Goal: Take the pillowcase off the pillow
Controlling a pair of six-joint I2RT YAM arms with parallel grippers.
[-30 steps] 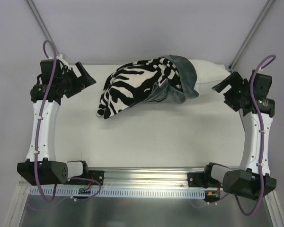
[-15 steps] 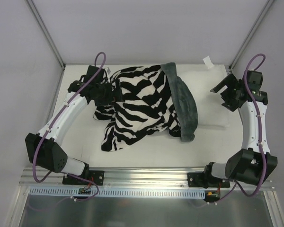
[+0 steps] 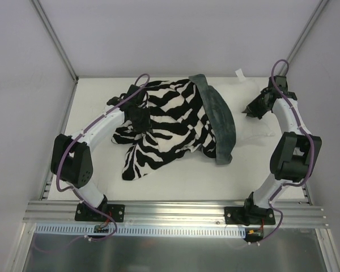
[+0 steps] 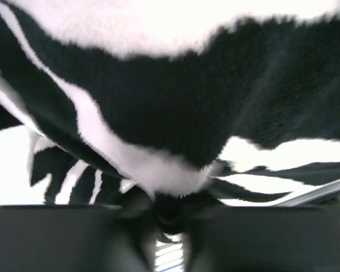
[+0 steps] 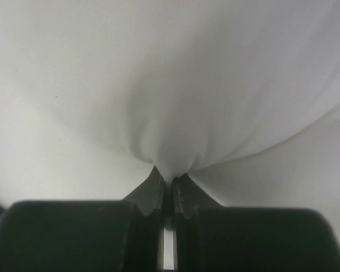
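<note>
The left hand (image 4: 169, 214) is clamping the pillowcase (image 3: 175, 122); the right hand (image 5: 169, 190) is clamping the pillow (image 3: 254, 126) at the middle of its exposed part.

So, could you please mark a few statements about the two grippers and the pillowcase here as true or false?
1. The left gripper pinches the zebra-striped side of the pillowcase. True.
2. The right gripper is open, clear of the pillow. False: it is shut on a pinch of white pillow fabric.
3. The pillowcase is fully off the pillow. False: only the pillow's right end shows.
4. The pillowcase's grey-teal face shows along its right edge. True.
</note>
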